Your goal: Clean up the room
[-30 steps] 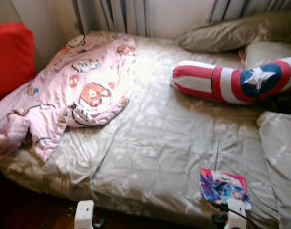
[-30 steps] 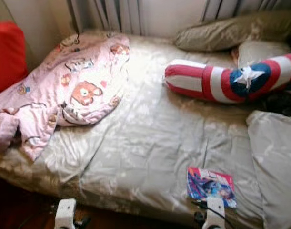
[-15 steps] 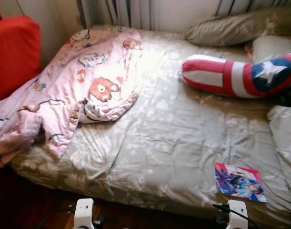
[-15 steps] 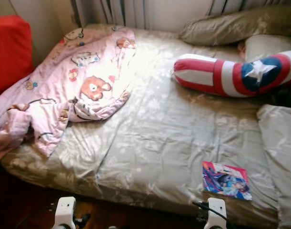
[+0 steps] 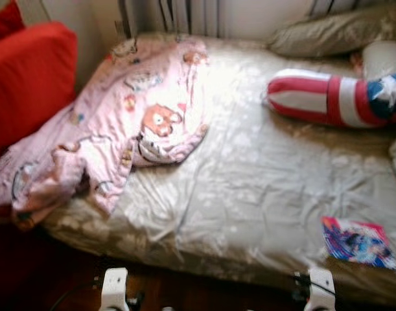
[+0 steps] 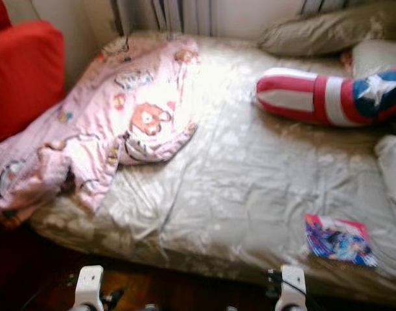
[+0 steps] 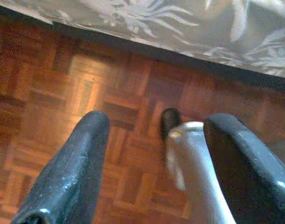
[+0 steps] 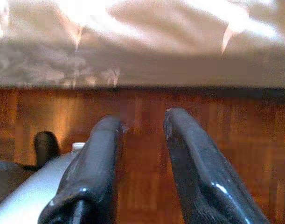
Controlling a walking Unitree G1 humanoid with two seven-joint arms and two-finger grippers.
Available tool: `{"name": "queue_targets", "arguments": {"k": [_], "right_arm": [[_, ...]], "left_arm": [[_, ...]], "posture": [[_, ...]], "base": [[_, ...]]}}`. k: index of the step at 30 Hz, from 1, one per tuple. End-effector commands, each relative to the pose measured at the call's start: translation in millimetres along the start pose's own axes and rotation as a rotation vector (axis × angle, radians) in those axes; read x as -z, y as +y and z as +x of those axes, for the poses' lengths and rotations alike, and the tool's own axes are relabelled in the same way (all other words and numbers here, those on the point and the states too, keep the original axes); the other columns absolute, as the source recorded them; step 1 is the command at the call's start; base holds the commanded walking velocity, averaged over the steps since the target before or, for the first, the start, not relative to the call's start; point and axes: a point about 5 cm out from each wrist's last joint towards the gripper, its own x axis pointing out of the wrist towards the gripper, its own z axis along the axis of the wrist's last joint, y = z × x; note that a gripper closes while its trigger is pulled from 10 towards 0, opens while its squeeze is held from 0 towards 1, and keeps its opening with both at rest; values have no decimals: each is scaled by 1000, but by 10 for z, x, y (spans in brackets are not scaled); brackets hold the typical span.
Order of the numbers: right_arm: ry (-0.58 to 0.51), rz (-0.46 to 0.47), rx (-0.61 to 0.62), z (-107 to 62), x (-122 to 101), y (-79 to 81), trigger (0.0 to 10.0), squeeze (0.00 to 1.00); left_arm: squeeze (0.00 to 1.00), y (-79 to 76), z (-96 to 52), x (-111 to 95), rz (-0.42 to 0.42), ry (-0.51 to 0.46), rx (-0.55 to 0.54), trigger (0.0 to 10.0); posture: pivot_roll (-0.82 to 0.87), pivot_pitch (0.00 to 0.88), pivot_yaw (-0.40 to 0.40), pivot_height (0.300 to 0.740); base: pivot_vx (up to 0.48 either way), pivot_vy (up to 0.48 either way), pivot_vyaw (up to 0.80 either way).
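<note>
Black fingers of the left gripper (image 7: 151, 168) stand wide apart over parquet floor (image 7: 63, 93), holding nothing, with the bed's edge just ahead; the right gripper (image 8: 142, 163) hangs low too, its fingers only a little apart and also empty. Both arms look idle at the robot's sides while it faces the bed (image 5: 262, 188).

Out on the beige cover, a pink printed blanket (image 5: 126, 129) lies rumpled across the left side and spills over the near edge toward the red cushion (image 5: 29, 84). A colourful booklet (image 5: 356, 243) lies flat near the front right edge, and a striped red-white bolster with a star (image 5: 334, 97) rests by the pillows (image 5: 327, 35) at the far right.

I judge this the approach stage: nothing is picked up yet. Next would call for choosing one item, likely the blanket or booklet, and raising an arm to it.

No bin, basket or other container is visible
</note>
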Motion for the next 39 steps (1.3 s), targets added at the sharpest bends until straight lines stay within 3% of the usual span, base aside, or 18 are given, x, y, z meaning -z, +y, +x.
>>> {"name": "queue_targets", "arguments": {"k": [1,30,39], "right_arm": [[13,14,-3,-2,43,25,10000,0],[16,10,-9,-3,58,36,10000,0],[19,9,-10,-4,66,38,10000,0]], "left_arm": [[0,66,-21,57,14,28,-13,10000],[0,83,-31,84,8,34,-18,10000],[0,64,-29,83,18,29,-15,10000]], "posture": [[49,179,-6,740],[53,180,-7,740],[52,175,-7,740]], "base": [[0,480,0],[0,475,0],[0,113,0]]}}
